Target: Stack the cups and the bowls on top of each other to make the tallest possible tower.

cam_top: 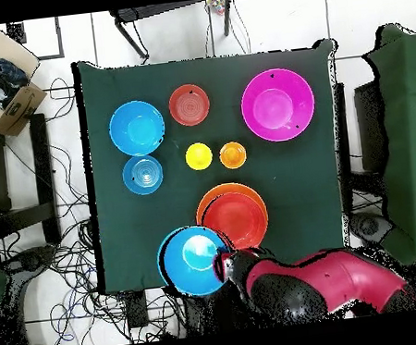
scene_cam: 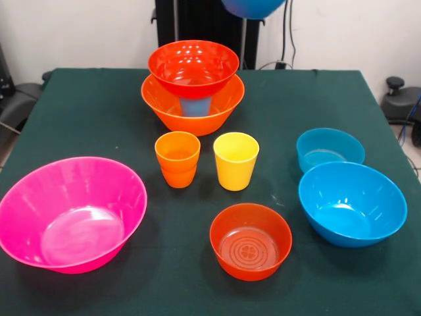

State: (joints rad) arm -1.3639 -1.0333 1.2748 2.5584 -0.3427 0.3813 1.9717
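Observation:
The tower stands at the table's far middle: a big orange bowl [scene_cam: 164, 108], a blue cup [scene_cam: 195, 106] inside it, and a red-orange bowl [scene_cam: 193, 66] on top; it also shows in the overhead view [cam_top: 233, 216]. My gripper [cam_top: 224, 264] is shut on the rim of a larger blue bowl [cam_top: 192, 259] and holds it in the air beside the tower; only that bowl's underside [scene_cam: 253, 6] shows in the front view. On the table stand an orange cup [scene_cam: 177, 158], a yellow cup [scene_cam: 235, 160], a pink bowl [scene_cam: 71, 212], a red-orange bowl [scene_cam: 250, 240], a small blue bowl [scene_cam: 329, 149] and a larger blue bowl [scene_cam: 352, 203].
The green table [scene_cam: 99, 112] carries everything. A cardboard box [cam_top: 8, 100] and loose cables [cam_top: 68, 261] lie on the floor beside it. The red arm [cam_top: 327, 283] reaches in from the table's robot side.

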